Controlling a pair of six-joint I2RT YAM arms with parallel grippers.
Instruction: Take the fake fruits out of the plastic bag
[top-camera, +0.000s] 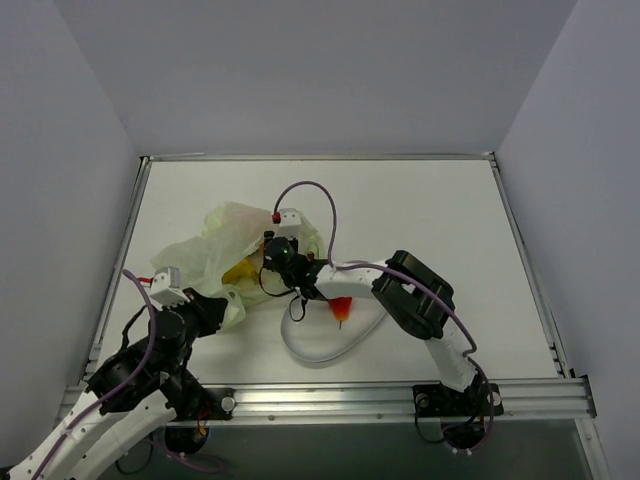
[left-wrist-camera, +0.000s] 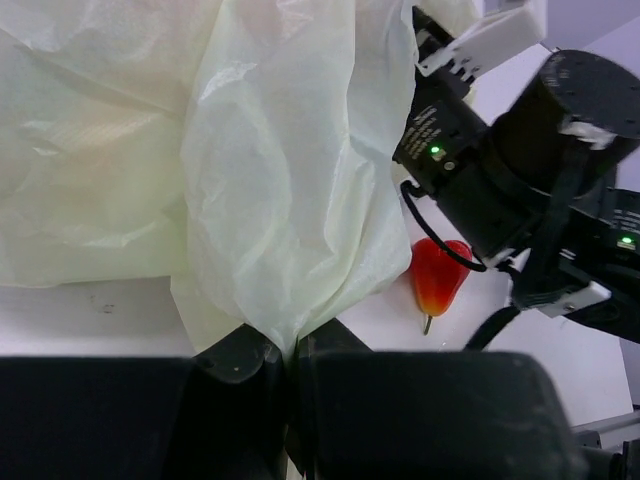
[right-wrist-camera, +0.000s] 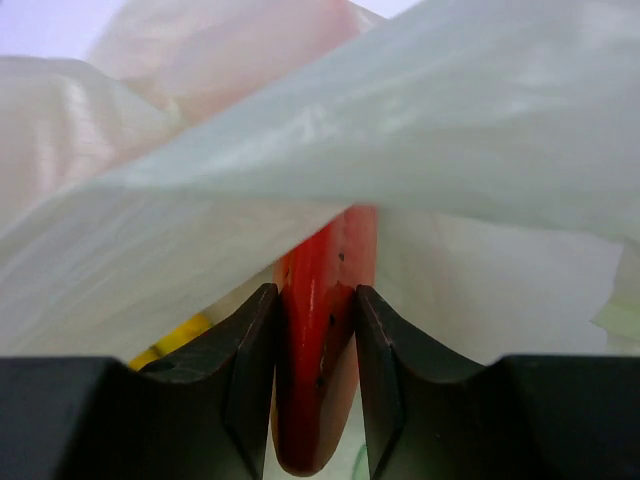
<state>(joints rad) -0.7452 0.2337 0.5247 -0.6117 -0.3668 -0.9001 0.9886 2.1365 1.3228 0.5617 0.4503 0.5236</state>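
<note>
The pale yellow-green plastic bag (top-camera: 222, 245) lies crumpled at the left middle of the table. My left gripper (left-wrist-camera: 290, 350) is shut on a lower fold of the bag (left-wrist-camera: 270, 200); from above, the left gripper (top-camera: 222, 303) is at the bag's near edge. My right gripper (top-camera: 268, 262) reaches into the bag's mouth. In the right wrist view, the right gripper (right-wrist-camera: 315, 340) is shut on a red fruit piece with dark seeds (right-wrist-camera: 320, 300), under the bag's film (right-wrist-camera: 450, 150). A yellow fruit (top-camera: 240, 270) shows inside the bag. A red-orange fruit (top-camera: 341, 308) lies on the plate.
The white oval plate (top-camera: 318, 355) sits right of the bag, under the right arm's forearm (top-camera: 415, 295). The right arm's wrist (left-wrist-camera: 520, 170) hangs close over the red-orange fruit (left-wrist-camera: 438, 275). White walls enclose the table, and a metal rail (top-camera: 400, 395) runs along the near edge.
</note>
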